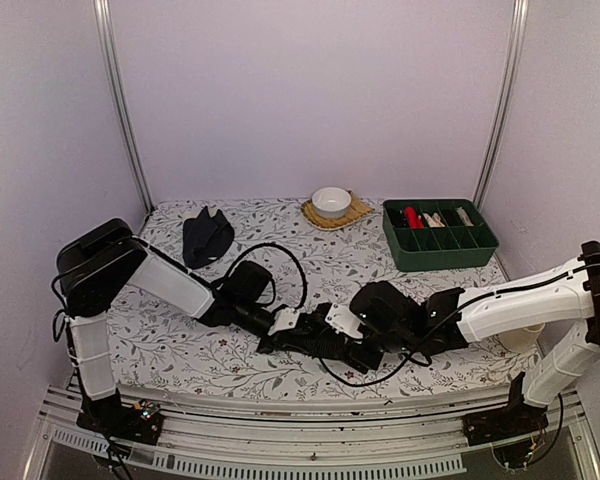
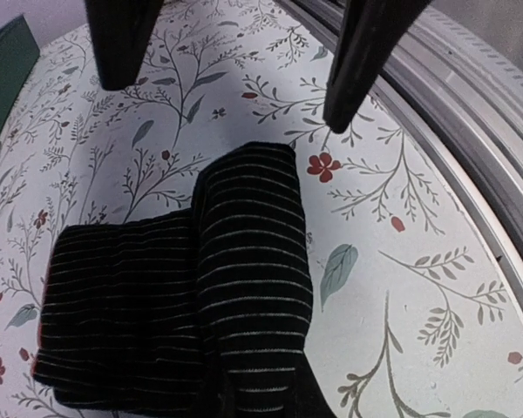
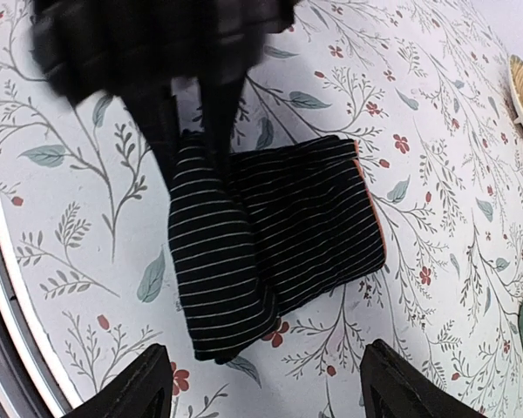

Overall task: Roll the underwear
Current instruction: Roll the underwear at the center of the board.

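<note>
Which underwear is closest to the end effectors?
The striped underwear, folded at the near edge; the other underwear lies crumpled at the back left.

Noted a table (image 1: 360, 260) under a white cover printed with leaves and small red flowers. Found near its front edge 1 striped black underwear (image 3: 279, 235), lying flat, 1 part folded over the other, orange-red along 1 side. Found along the far side 1 plain black underwear (image 1: 206, 238) bunched at the left, a tan woven mat (image 1: 358, 211) midway and a green compartment tray (image 1: 442, 262) at the right.
</note>
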{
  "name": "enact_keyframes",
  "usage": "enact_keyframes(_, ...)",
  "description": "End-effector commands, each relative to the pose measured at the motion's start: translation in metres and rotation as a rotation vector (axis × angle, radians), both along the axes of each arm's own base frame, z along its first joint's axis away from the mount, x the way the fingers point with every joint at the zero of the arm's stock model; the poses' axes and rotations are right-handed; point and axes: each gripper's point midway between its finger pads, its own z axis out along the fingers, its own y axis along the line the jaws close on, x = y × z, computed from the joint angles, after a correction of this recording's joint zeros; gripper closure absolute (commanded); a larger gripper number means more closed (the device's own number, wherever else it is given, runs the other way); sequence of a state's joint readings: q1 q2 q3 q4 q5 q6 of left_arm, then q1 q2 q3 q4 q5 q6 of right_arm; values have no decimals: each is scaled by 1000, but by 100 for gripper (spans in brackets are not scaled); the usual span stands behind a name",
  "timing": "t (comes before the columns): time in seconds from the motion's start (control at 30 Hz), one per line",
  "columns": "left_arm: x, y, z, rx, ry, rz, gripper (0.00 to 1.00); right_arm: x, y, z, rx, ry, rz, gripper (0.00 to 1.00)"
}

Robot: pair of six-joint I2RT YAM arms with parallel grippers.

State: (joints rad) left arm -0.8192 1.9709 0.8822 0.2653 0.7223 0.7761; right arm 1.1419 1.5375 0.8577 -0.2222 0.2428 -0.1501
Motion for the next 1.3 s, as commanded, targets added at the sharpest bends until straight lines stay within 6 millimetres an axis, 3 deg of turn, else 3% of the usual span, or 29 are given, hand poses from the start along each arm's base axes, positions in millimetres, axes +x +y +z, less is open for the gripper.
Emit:
enact_keyframes(0.0,-33,38,-57,235,287,15,100,1,3,24,66,-150,6,24)
enact_keyframes(0.13,-30,36,-65,275,314,21,100,-10,10,23,63,-186,69,24)
enact_keyframes(0.3,-20,32,-76,343,347,49,100,-21,30,2,-43,-255,143,24)
enact_keyframes(0.47,-10,28,-80,396,367,79,100,-10,39,-28,-190,-299,130,24)
enact_keyframes(0.87,-2,25,-70,473,403,87,100,6,27,-47,-321,-369,77,28)
enact_keyframes(1.0,-7,26,-72,488,432,71,100,6,17,-59,-364,-371,78,28)
enact_keyframes(1.27,-11,28,-81,522,470,53,100,12,10,-64,-403,-404,62,30)
